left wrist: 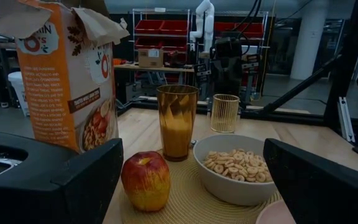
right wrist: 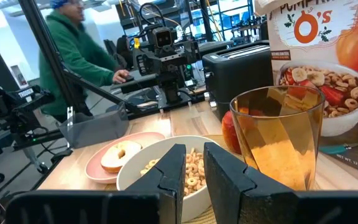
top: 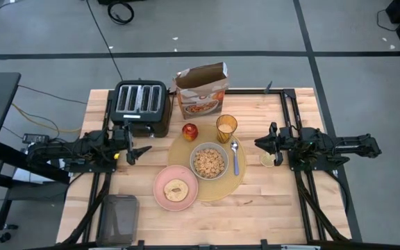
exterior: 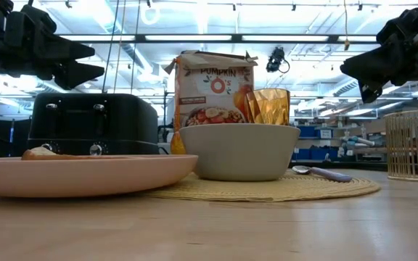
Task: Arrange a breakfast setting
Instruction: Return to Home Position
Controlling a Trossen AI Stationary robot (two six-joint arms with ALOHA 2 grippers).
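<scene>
Right hand (top: 264, 144) nearly closed, empty, just right of spoon (top: 235, 157); spoon's long axis runs front-to-back on mat (top: 217, 191) beside bowl (top: 208, 161). Left hand (top: 143, 150) wide apart, farther off near toaster (top: 141, 105).

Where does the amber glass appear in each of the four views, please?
High view: amber glass at the placemat's far edge, between apple and spoon.
Low view: glass behind the grey bowl, only its top showing.
Left wrist view: glass centre, beyond the apple.
Right wrist view: glass close, right of centre.
Shared landmark: the cereal box beside it.
</scene>
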